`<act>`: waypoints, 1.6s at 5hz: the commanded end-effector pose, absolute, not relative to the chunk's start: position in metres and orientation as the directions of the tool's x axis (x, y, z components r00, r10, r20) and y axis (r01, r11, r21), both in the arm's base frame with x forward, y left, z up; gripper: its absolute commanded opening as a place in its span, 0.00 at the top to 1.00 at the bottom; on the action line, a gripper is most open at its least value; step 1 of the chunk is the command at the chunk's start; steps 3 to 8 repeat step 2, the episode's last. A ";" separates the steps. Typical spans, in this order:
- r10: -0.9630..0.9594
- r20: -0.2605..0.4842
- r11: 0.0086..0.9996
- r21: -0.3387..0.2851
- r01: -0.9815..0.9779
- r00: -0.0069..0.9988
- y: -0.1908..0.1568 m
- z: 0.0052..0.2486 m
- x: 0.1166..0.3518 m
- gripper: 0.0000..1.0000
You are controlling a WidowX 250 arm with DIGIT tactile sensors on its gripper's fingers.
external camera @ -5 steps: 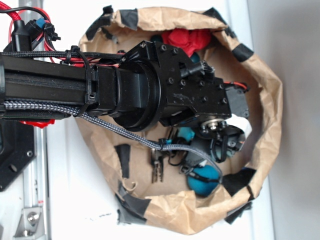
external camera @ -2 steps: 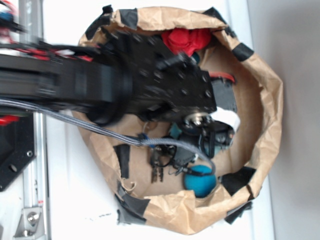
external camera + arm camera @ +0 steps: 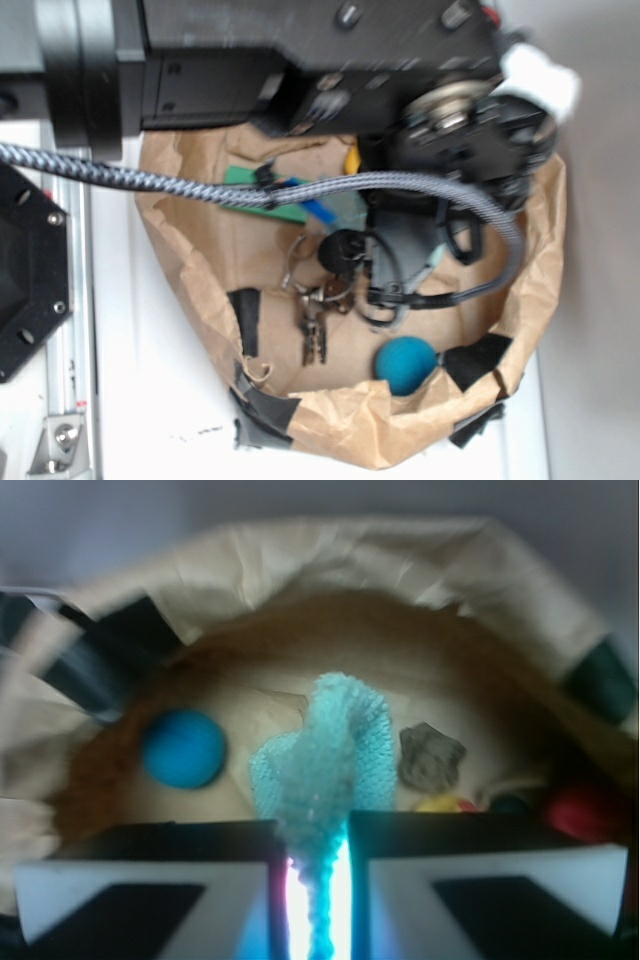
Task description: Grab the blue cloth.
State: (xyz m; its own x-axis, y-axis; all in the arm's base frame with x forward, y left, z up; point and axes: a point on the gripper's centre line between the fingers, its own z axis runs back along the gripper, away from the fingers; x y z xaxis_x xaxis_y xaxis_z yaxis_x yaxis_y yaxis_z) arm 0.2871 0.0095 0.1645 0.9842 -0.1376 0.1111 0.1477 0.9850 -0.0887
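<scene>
My jaws are pinched nearly together on the blue cloth point(image 3: 325, 780) — its lower end is squeezed into the narrow bright slit between my two pads point(image 3: 150, 885), and the rest fans out beyond them, hanging free above the floor of the brown paper bag point(image 3: 400, 570). Just beyond the cloth, on the bag floor, a round blue ball point(image 3: 183, 748) lies to one side and a small dark grey lump point(image 3: 431, 757) to the other; something red point(image 3: 580, 810) sits at the far edge. In the exterior view — my arm point(image 3: 300, 60) covering the bag's top — a key bunch point(image 3: 315, 305) lies near the ball point(image 3: 406, 364), on the bag floor.
</scene>
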 end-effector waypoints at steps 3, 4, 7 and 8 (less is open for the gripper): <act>0.073 0.088 0.997 0.024 -0.075 0.993 -0.009 0.193 0.289 1.00; 0.073 0.088 0.997 0.024 -0.075 0.993 -0.009 0.193 0.289 1.00; 0.073 0.088 0.997 0.024 -0.075 0.993 -0.009 0.193 0.289 1.00; 0.073 0.088 0.997 0.024 -0.075 0.993 -0.009 0.193 0.289 1.00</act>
